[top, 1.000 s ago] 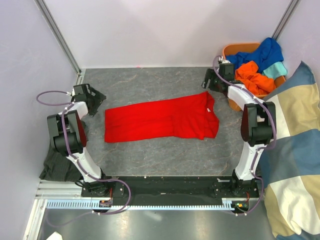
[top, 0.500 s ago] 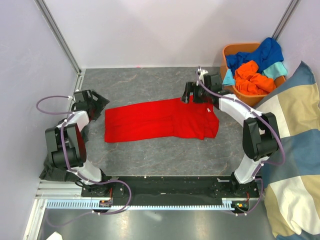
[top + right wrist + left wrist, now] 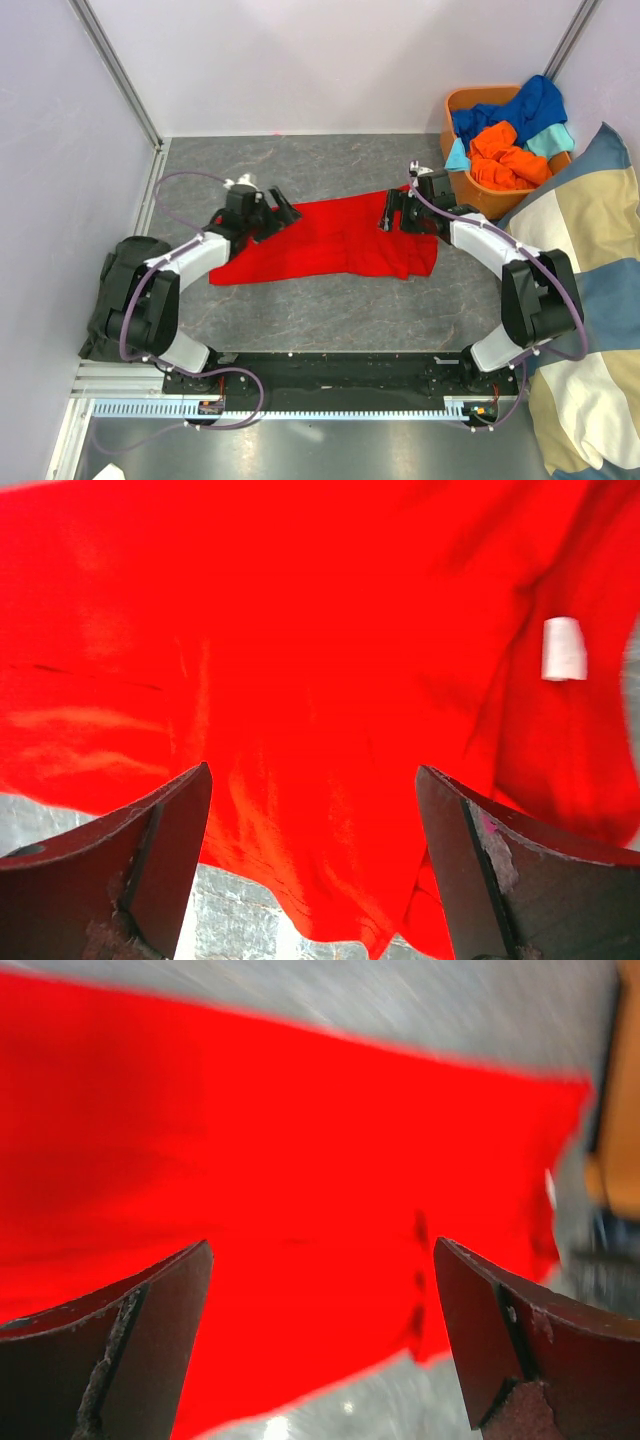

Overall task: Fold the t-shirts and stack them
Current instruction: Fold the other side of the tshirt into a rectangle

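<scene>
Table: grey mottled flat tabletop [image 3: 330,310], which fills the middle of the top view.
Cushion: big blue-and-beige checked soft cushion [image 3: 590,300], off the table's edge at 3 to 5 o'clock.
Task shirt: red short-sleeved fabric t-shirt [image 3: 330,240], lying flat and lengthwise across the table's centre. Its collar end is toward 3 o'clock and its hem toward 9 o'clock.
Basket: orange round-cornered basket [image 3: 470,98] at 1 o'clock. It holds a crumpled royal blue t-shirt [image 3: 535,105], an orange t-shirt [image 3: 505,160] and a light teal t-shirt [image 3: 553,138].
Dark cloth: black crumpled fabric [image 3: 115,330] at 8 o'clock, beside the left arm's base.
Left gripper [image 3: 280,215]: over the red shirt's far edge at 10 o'clock. Jaws spread wide, with nothing between them.
Right gripper [image 3: 392,212]: over the shirt's collar end at 2 o'clock. Jaws spread, gripping nothing; whether they touch the cloth cannot be told.
Label: small white rectangular tag [image 3: 563,648] on the red cloth, at 2 o'clock in the right wrist view.
</scene>
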`<state>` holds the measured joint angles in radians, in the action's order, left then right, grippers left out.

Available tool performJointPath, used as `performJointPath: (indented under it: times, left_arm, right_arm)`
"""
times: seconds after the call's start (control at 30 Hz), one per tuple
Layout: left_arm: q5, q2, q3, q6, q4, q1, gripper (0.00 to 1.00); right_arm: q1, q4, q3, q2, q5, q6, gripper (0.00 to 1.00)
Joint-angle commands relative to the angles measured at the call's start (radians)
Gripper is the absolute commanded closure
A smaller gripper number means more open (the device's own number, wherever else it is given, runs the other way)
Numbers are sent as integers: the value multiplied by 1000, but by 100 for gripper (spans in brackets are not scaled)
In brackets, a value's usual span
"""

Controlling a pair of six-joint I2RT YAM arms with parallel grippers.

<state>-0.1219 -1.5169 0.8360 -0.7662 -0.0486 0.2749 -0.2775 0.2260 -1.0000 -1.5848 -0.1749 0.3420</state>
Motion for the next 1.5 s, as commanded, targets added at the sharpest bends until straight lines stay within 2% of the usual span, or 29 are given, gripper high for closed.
performJointPath:
  times: [0.0, 0.1, 0.23, 0.67, 0.8, 0.9, 1.0, 1.17, 1.47]
  left_arm:
    - [39, -14, 5, -28, -98, 175, 1]
    - [71, -69, 24, -16, -132, 288, 1]
    - [71, -123, 32, -25, -201, 371, 2]
    - [73, -183, 11, -65, -277, 405, 3]
    - [119, -167, 53, -30, -153, 412, 4]
    - [267, -138, 144, 60, 85, 432, 3]
    - [396, -114, 179, 146, 197, 440, 3]
    - [470, -137, 173, 212, 220, 454, 3]
    - [545, -246, 224, 203, 254, 550, 3]
  right_arm:
    - [-2, 1, -5, 58, 66, 15, 9]
    - [-2, 16, -17, 68, 100, 26, 8]
    - [0, 39, -41, 72, 117, 22, 8]
    - [0, 49, -48, 60, 146, 12, 7]
    - [1, 62, -71, 57, 150, 5, 7]
    - [0, 67, -80, 52, 155, 2, 7]
    - [0, 65, -83, 46, 152, 2, 7]
    - [1, 62, -83, 34, 147, 3, 7]
    - [0, 62, -74, 32, 161, -6, 7]
